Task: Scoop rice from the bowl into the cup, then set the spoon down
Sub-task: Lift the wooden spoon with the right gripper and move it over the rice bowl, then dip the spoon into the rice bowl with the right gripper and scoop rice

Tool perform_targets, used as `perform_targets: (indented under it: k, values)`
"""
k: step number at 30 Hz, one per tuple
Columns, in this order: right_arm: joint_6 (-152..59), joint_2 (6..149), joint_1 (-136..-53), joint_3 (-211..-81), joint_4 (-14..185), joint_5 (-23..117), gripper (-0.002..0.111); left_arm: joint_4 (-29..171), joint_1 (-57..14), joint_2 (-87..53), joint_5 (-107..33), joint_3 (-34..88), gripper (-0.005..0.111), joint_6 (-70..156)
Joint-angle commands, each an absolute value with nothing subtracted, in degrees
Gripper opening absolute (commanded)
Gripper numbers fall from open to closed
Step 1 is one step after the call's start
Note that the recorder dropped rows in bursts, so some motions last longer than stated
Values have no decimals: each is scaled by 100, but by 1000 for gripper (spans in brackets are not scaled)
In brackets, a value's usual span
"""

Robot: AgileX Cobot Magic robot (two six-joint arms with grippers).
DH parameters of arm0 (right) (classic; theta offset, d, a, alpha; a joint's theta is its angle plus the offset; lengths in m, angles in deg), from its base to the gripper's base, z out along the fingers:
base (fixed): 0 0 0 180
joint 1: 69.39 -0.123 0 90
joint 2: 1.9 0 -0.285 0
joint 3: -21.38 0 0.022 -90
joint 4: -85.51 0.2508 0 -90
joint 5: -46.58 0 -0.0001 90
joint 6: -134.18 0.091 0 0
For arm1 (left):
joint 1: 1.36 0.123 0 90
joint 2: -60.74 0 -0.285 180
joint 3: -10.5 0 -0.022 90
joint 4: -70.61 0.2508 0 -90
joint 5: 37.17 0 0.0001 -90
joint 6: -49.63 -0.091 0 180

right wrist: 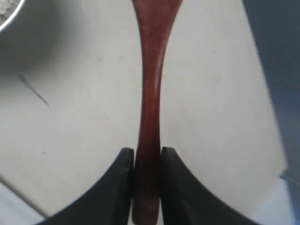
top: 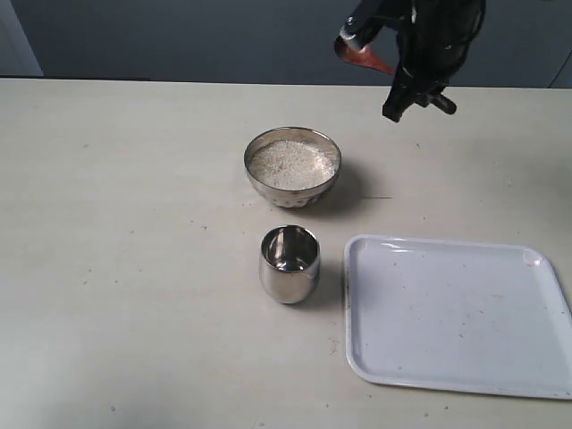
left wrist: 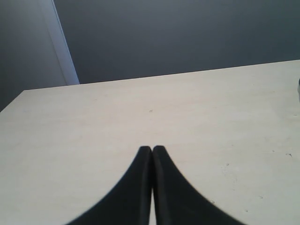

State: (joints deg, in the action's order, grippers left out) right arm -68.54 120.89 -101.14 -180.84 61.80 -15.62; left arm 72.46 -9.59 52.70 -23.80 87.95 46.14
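The bowl (top: 288, 196) stands at mid-table, filled with a pale heap of rice (top: 293, 163). Just in front of it is the cup (top: 289, 265), upright, with no rice visible inside. Up in the air behind and to the right of the bowl, my right gripper (top: 402, 85) (right wrist: 147, 152) is shut on the handle of the reddish-brown spoon (top: 362, 55) (right wrist: 150, 89). The spoon's head is cut off in the right wrist view, where a bit of the bowl's rim (right wrist: 7, 18) shows in a corner. My left gripper (left wrist: 152, 149) is shut on nothing above bare table and is out of the exterior view.
A white tray (top: 456, 313) lies to the right of the cup, near the front edge. The pale table (top: 125, 223) stretches to the left, with a dark wall behind it.
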Motion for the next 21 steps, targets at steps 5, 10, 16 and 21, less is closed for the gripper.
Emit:
perform_targets:
  k: [5,10,16,21]
  values:
    - [-7017,12047,-11172,-18125,3604,-1670,-1,7252,-1007,5296,-2388,8772,1,4652]
    - [-7517,12320,-11321,-18125,3605,-1928,-1,7252,-1007,5296,-2388,8772,1,4652]
    - [-7575,12837,-11567,-18125,3062,-2074,-1,7252,-1007,5296,-2388,8772,1,4652]
    - [-7638,12947,-11764,-18097,3055,-2105,-1,7252,-1007,5296,-2388,8772,1,4652]
